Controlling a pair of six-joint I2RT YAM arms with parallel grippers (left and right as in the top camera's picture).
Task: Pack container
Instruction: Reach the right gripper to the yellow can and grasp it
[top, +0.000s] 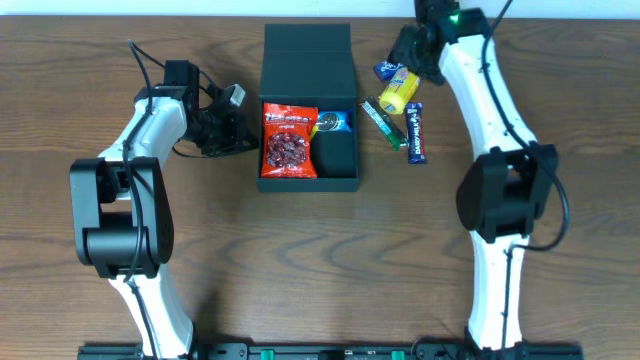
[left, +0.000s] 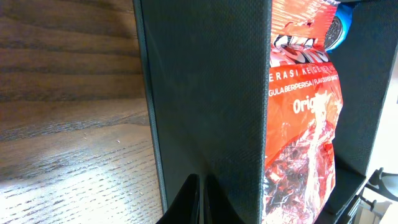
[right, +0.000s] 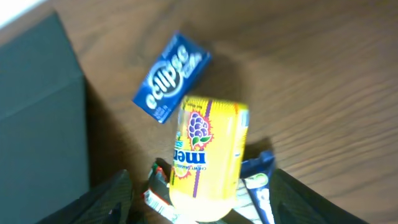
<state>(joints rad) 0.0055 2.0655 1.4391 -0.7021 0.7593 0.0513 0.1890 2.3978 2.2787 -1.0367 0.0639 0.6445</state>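
From above, the container (top: 308, 48) sits at the middle of the table's (top: 80, 60) far edge, its lid flapped open. A red snack bag (top: 289, 140) fills its left side, with a blue packet (top: 335, 123) beside it. The left pincer (top: 240, 135) is at the container's left wall. The right pincer (top: 413, 55) hovers near the far right edge over a yellow bottle (top: 397, 91), with a blue gum pack (top: 387, 69), a green stick (top: 382, 121) and a dark blue bar (top: 415, 132) close by.

Left wrist: the pincer is clenched on nothing, its tips against the dark wall.

Right wrist: the pincer is released, its fingers (right: 115, 196) spread wide either side of the bottle without touching it.
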